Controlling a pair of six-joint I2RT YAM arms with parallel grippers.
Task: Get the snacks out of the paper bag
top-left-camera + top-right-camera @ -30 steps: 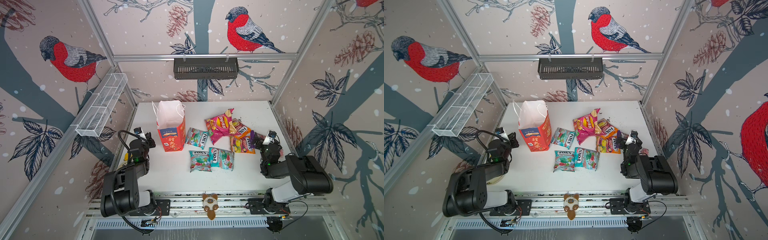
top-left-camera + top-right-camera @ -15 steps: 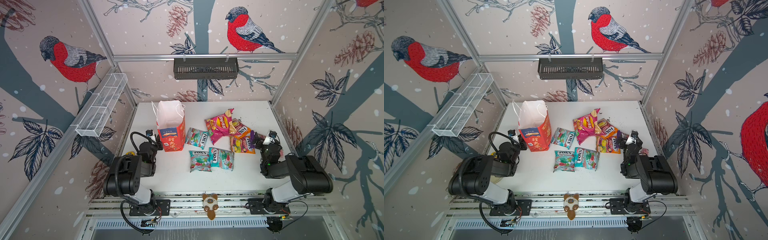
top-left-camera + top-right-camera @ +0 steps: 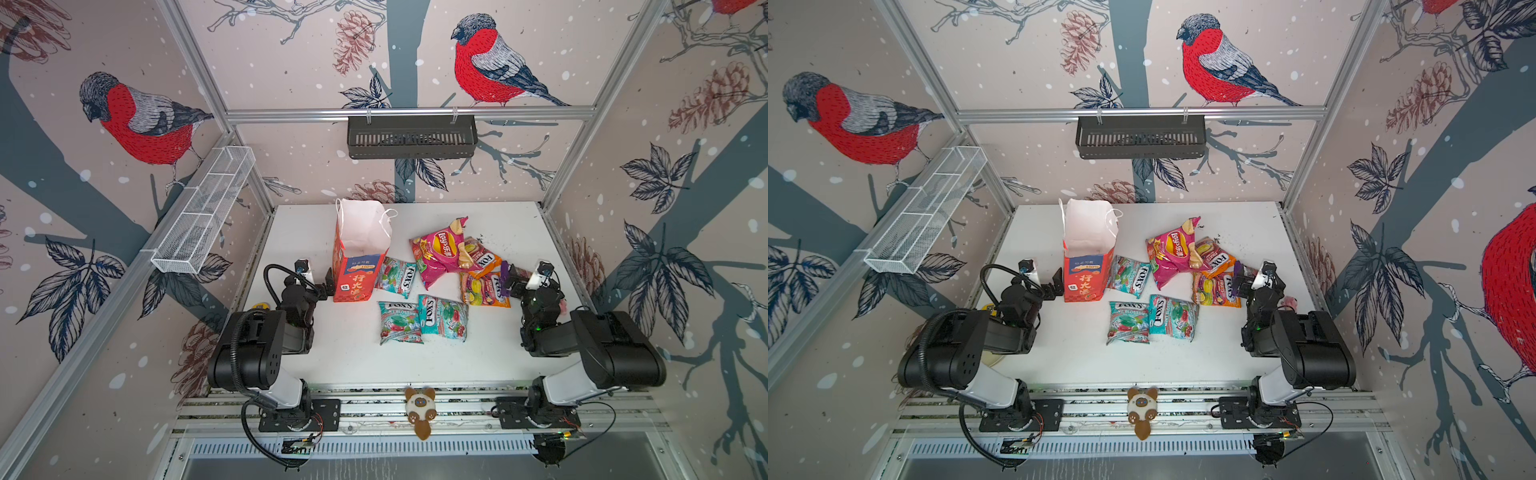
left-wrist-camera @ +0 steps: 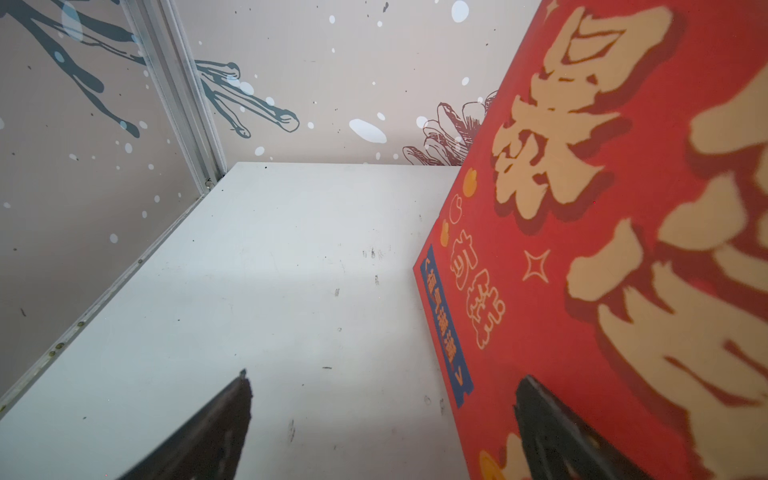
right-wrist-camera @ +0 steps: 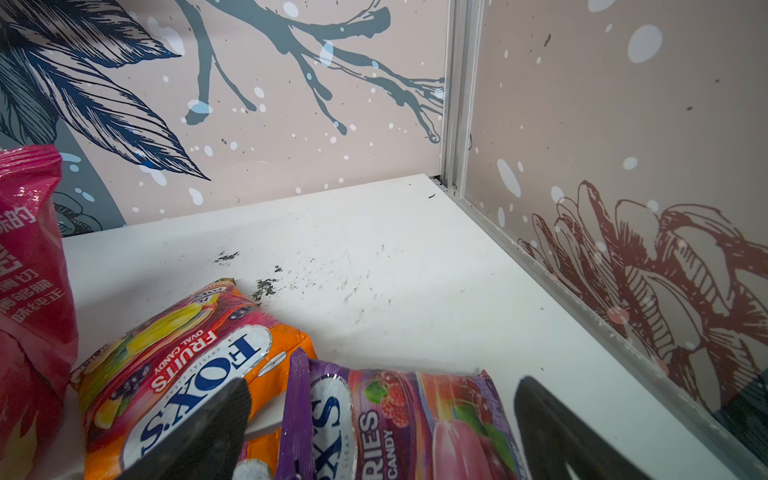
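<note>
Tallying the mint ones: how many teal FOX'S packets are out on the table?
3. One teal packet lies beside the paper bag; a second packet and a third packet lie side by side nearer the robot. More may hide inside the bag.

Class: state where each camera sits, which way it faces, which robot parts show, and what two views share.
Both top views: overhead, front, looking down on paper bag, snacks; left arm, right arm show.
Left wrist: low beside the bag, facing the back wall; left hand open.
Right wrist: low, facing the far corner over the orange packet; right hand open.
Shared: the bag, left wrist and top views.
</note>
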